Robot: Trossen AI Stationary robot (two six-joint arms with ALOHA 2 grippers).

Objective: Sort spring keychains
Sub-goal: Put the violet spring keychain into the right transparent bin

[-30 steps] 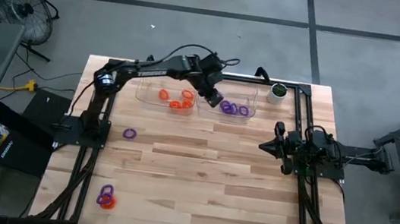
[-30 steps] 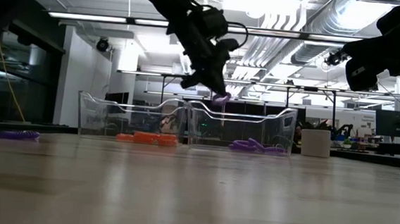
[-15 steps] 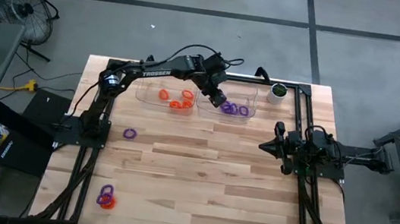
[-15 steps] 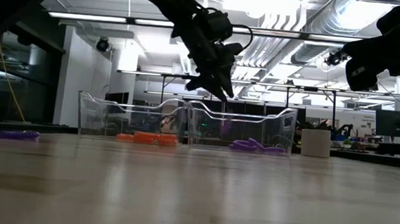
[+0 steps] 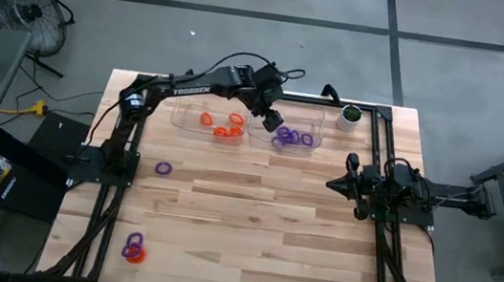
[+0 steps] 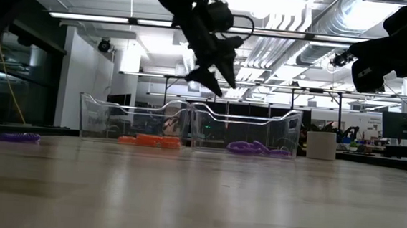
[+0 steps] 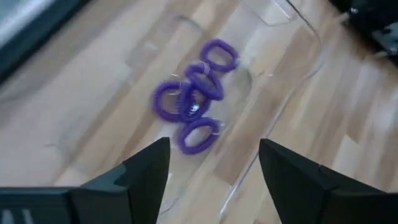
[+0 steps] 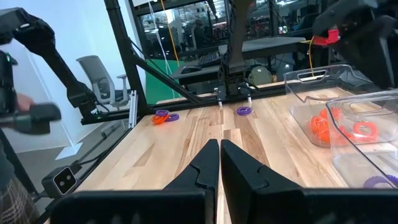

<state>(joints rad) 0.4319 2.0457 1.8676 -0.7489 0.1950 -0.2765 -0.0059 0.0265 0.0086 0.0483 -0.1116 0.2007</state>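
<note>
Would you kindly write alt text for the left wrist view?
Five purple coiled plastic spring keychains lie clustered in a clear plastic bin on a light wooden table. The left gripper hovers above them, its dark fingers open and empty.

The middle of the table (image 5: 260,229) is bare wood, open to any approach. Along the far edge two clear bins (image 5: 245,123) stand side by side, their walls blocking level entry, so only their open tops give access. The left gripper (image 5: 273,120) hangs over the right bin, fingers spread, above the purple rings (image 7: 194,102). A white cup (image 5: 349,117) stands just beside that bin. The right gripper (image 5: 334,183), fingers together, sits near the right edge. Loose rings (image 5: 133,248) lie near the left edge.
</note>
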